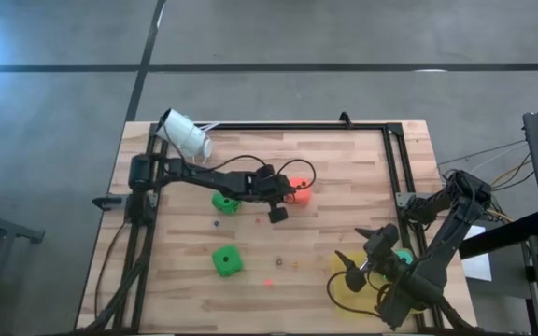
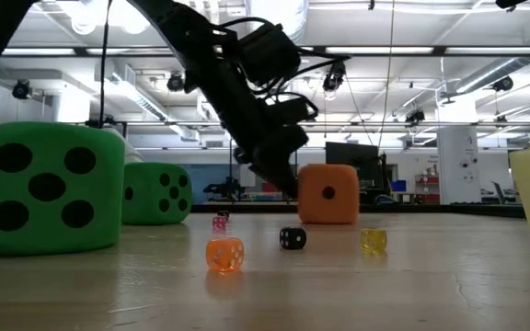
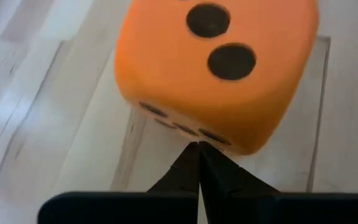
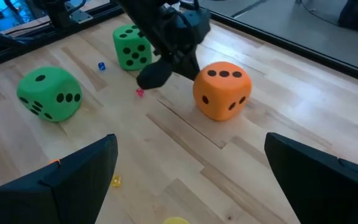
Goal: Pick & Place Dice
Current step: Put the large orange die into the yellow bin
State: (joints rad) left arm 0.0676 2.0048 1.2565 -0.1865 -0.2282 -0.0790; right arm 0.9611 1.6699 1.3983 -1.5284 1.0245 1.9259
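The orange-red die [image 1: 299, 191] rests on its bottom face on the wooden table near the middle. My left gripper [image 3: 198, 149] is shut, slants down and has its tips at the die's side that faces the arm. One bright green die [image 1: 224, 202] lies under the left arm, and another [image 1: 227, 260] nearer the front edge. A bit of teal die [image 1: 403, 257] shows behind my right arm. My right gripper [image 4: 191, 180] hangs open above the table's near right part, holding nothing. My left gripper has its shut fingertips [image 3: 191, 163] at the lower edge of the orange-red die's near side [image 3: 185, 127], coming slantwise from above and from the table's left. I cannot tell whether they touch it. The die sits flat on the table.
A yellow bowl [image 1: 351, 287] stands at the near right under my right arm. Tiny coloured dice [image 2: 224, 253] [image 2: 293, 239] [image 2: 373, 241] are scattered near the table's middle. A black frame rail [image 1: 278, 127] runs along the far and right edges, with a white cylinder [image 1: 187, 134] at the far left corner.
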